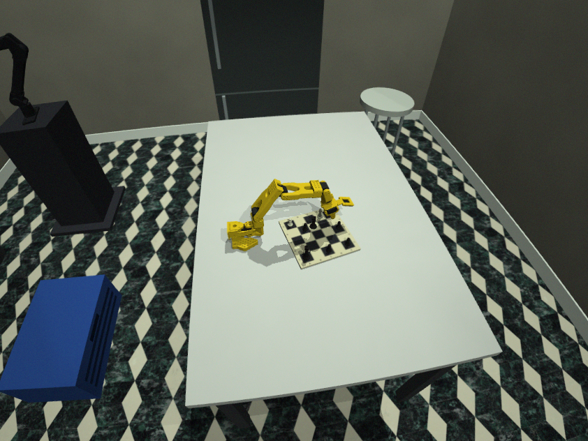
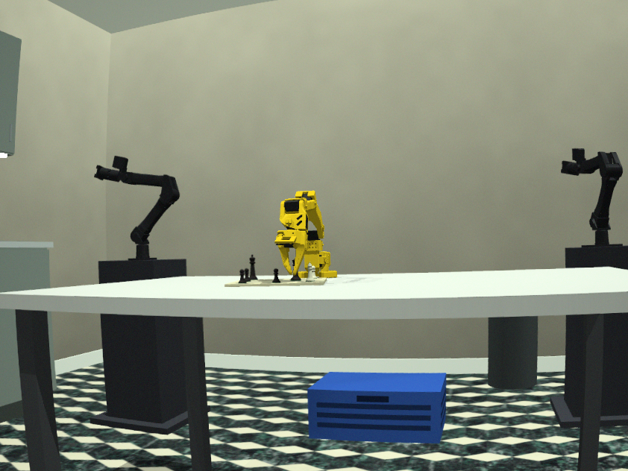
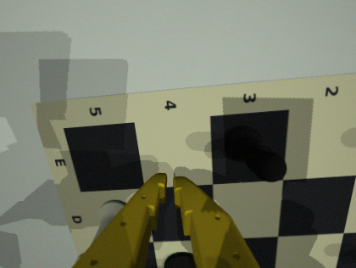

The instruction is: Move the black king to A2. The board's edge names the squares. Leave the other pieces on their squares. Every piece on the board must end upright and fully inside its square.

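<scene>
Black king (image 2: 252, 267) upright (tallest piece)

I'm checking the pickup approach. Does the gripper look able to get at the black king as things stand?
Probably not yet: the gripper is shut, tips low over the board, and the black king stands apart from it. Nothing seems to block a lift and reopening.

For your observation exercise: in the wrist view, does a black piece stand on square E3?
Yes, a black piece stands on the dark square under the 3, in row E.
</scene>
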Available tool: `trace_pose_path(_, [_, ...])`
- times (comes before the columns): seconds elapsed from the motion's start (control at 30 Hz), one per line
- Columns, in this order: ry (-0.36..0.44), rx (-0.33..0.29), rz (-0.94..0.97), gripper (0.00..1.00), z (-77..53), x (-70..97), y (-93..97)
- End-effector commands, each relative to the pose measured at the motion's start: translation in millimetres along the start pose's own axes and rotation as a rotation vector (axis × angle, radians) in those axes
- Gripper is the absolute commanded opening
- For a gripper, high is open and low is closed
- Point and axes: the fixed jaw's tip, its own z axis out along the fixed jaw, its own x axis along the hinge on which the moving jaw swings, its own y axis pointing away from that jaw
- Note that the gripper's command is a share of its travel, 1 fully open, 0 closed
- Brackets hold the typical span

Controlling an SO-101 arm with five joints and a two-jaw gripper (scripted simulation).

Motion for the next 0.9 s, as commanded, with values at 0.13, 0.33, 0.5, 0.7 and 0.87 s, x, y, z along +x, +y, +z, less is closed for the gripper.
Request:
trace_pose_path(0.13, [-0.011,-0.003,0.0,0.0,-7.2,1.2,2.4])
trace_pose_path(0.33, [-0.011,-0.003,0.0,0.0,-9.1,2.1,2.4])
trace_pose_path(0.5, [-0.011,-0.003,0.0,0.0,-9.1,2.1,2.4])
trace_pose_path(0.7, [-0.011,-0.003,0.0,0.0,-9.1,2.1,2.4])
trace_pose_path(0.87, [-0.011,-0.003,0.0,0.0,-9.1,2.1,2.4])
